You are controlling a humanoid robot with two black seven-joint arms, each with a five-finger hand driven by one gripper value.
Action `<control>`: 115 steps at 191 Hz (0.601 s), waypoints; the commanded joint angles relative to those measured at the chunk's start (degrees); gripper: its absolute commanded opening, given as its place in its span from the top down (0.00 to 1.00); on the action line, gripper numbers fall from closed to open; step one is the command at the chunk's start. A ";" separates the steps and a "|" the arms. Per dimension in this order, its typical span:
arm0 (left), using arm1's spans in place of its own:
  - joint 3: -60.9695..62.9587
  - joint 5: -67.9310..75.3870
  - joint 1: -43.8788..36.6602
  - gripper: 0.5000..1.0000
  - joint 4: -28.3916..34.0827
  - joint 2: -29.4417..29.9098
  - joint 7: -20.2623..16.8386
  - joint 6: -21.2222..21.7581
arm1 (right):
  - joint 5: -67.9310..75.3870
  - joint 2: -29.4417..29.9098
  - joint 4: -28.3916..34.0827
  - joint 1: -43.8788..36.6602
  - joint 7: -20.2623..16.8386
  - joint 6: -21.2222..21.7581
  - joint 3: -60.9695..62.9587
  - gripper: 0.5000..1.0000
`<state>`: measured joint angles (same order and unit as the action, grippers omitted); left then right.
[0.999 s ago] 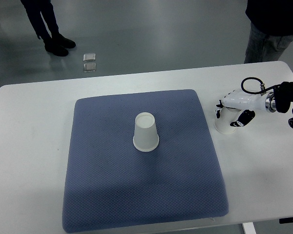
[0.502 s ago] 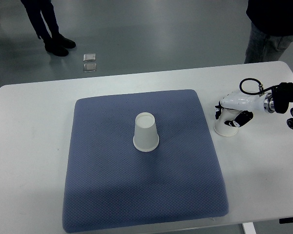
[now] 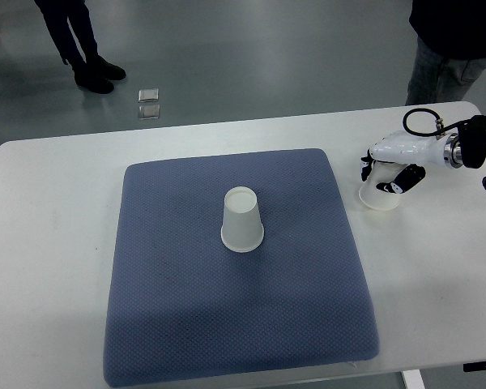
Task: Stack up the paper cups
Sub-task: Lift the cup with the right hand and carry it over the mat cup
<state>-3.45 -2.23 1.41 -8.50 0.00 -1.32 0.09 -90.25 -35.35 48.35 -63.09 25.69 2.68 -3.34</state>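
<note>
Right hand (image 3: pixel 386 166), white with dark fingertips, comes in from the right edge on a black wrist with a looped black cable. Fingers are curled around an upturned paper cup (image 3: pixel 378 194), clamped on its upper part; the cup's wide rim shows below the hand. Whether the rim touches the counter (image 3: pixel 57 243) or hangs just above it cannot be told. This cup sits off the mat, just beside its right edge, over bare white counter.

Blue-grey mat (image 3: pixel 186 308), textured, covers the middle of the counter. 1 second paper cup (image 3: pixel 242 220) stands upside down near the mat's centre, wide rim down on the mat, base up. The 2 cups are well apart.

Beyond the far counter edge is grey floor. 2 small square objects (image 3: pixel 149 103) lie on it, 1 just behind the other. A person's dark legs and shoes (image 3: pixel 85 49) show at top left; another person in dark top and grey trousers (image 3: pixel 445 49) stands at top right.
</note>
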 commanded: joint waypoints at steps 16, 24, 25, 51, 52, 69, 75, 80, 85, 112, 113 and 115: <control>0.03 0.03 0.00 0.00 -0.02 0.00 0.00 0.00 | 0.34 -1.65 1.31 -3.61 0.24 1.80 0.27 1.00; 0.03 0.03 0.00 0.00 0.06 0.00 0.00 0.00 | 0.60 -2.18 2.45 -4.85 0.51 2.24 0.27 1.00; 0.03 0.03 0.00 0.00 -0.02 0.00 0.00 0.00 | 0.60 -2.27 2.71 -5.19 0.59 2.33 0.27 1.00; 0.03 0.03 0.00 0.00 -0.02 0.00 0.00 0.00 | 2.09 -2.88 6.32 -8.62 0.95 3.64 0.27 1.00; 0.03 -0.06 0.00 0.00 -0.02 0.00 0.00 0.00 | 2.27 -2.88 6.67 -8.97 0.95 3.82 0.27 1.00; 0.03 -0.06 0.00 0.00 0.06 0.00 0.00 0.00 | 3.24 -3.24 9.57 -11.17 0.95 5.58 1.15 1.00; -0.06 -0.06 0.00 0.00 -0.02 0.00 0.00 0.00 | 3.41 -3.24 10.62 -11.61 0.95 6.37 1.76 1.00; 0.03 0.03 0.00 0.00 0.06 0.00 0.00 0.00 | 3.41 -3.15 11.33 -11.88 0.95 6.90 2.29 1.00; 0.03 0.03 0.00 0.00 -0.02 0.00 0.00 0.00 | 3.41 -3.06 11.94 -12.05 0.95 7.42 2.90 1.00; 0.03 -0.06 0.00 0.00 -0.02 0.00 0.00 0.00 | 3.50 -2.00 15.28 -13.81 1.03 11.20 7.12 1.00; 0.03 -0.06 0.00 0.00 -0.02 0.00 0.00 0.00 | 3.59 -1.92 15.37 -13.90 1.03 11.55 7.38 1.00; -0.06 -0.06 0.00 0.00 0.06 0.00 0.00 0.00 | 3.68 -1.74 15.63 -14.07 1.03 11.82 7.65 1.00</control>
<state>-3.45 -2.23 1.41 -8.52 0.00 -1.32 0.09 -86.79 -37.99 61.70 -75.85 26.70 11.61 1.43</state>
